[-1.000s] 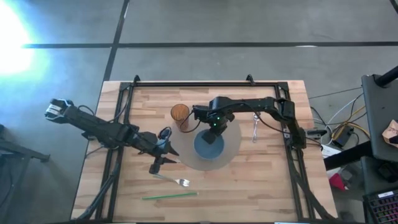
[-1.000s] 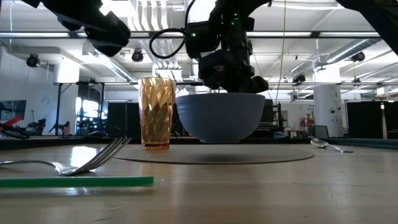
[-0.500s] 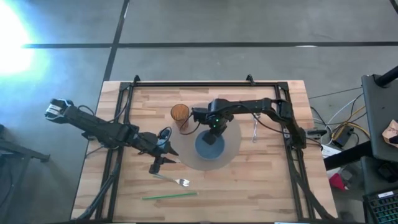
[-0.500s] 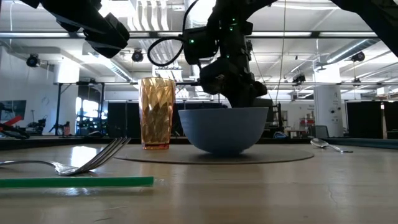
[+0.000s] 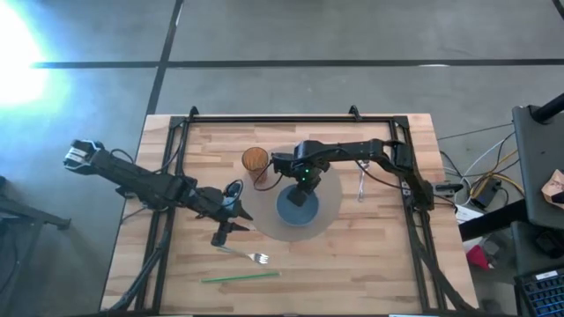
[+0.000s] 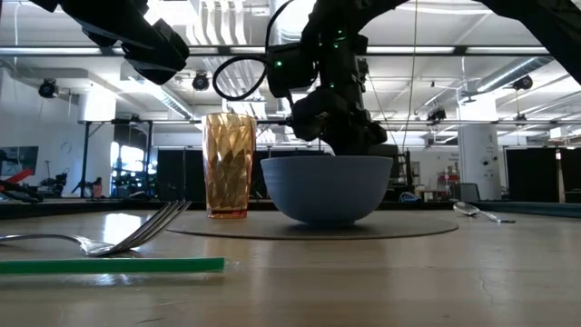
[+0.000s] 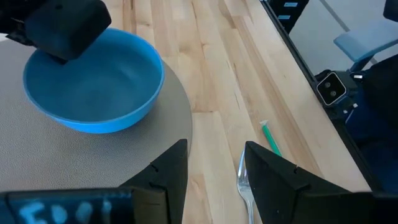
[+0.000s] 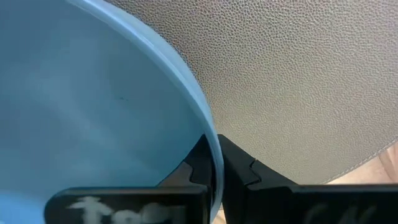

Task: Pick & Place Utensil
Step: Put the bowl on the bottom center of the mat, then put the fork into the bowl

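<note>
The right gripper (image 5: 300,187) was clamped on the rim of the blue bowl (image 5: 298,207), one finger inside and one outside the wall, as the right wrist view showed; the bowl sat on the round grey mat (image 5: 328,210) near the middle of the worktop (image 5: 379,255), beside the amber glass (image 5: 255,161).

The left gripper (image 5: 222,233) hovered at the mat's left edge with its fingers (image 7: 273,177) apart and nothing between them; the fork (image 5: 247,255) lay just beyond it on the bare wood, toward the front edge, its long axis running roughly left to right with the tines toward the right; in the left wrist view the tines showed in the gap between the fingers; the green straw (image 5: 241,276) lay a little further toward the front, nearly parallel to the fork.

A spoon (image 5: 361,180) lay off the mat's right side, its long axis running front to back, near the right arm.

The left arm was plainly the nearer to the fork, the right busy with the bowl; the right gripper letting go of the rim looked the likely coming move.
</note>
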You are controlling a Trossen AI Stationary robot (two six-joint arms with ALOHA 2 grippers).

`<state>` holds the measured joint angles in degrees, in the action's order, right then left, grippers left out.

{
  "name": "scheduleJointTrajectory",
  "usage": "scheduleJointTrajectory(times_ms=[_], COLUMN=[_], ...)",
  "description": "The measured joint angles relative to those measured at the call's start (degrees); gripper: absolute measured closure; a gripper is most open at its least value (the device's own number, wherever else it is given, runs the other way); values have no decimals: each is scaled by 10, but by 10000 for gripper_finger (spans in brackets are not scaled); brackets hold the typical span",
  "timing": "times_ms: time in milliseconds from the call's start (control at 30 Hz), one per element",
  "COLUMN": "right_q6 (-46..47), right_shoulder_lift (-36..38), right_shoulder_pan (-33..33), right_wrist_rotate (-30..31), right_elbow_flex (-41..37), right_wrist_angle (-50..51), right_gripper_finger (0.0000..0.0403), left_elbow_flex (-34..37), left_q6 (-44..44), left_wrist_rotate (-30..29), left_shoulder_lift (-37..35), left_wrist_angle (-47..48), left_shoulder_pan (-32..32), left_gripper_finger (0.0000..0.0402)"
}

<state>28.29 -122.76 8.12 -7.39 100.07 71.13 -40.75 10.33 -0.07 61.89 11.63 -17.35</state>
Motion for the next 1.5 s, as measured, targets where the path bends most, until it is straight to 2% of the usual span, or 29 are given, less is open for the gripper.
scheduleJointTrajectory(times_ms=[400,767,1033,1267,1500], right_q6=[-10,-22,-31,-64,-105], right_shoulder_lift=[5,8,13,13,13], right_shoulder_pan=[0,0,1,2,2], right_wrist_rotate=[0,0,0,0,1], right_elbow_flex=[0,0,12,53,111], right_wrist_angle=[-1,-3,-3,20,68], right_gripper_finger=[388,300,252,227,220], left_elbow_flex=[0,0,0,0,0], left_q6=[0,0,0,0,-1], left_wrist_rotate=[0,0,0,0,0], left_shoulder_lift=[0,0,0,0,0], left_wrist_angle=[0,0,0,-1,-1], left_shoulder_pan=[0,0,0,0,0], left_gripper_finger=[250,250,250,250,250])
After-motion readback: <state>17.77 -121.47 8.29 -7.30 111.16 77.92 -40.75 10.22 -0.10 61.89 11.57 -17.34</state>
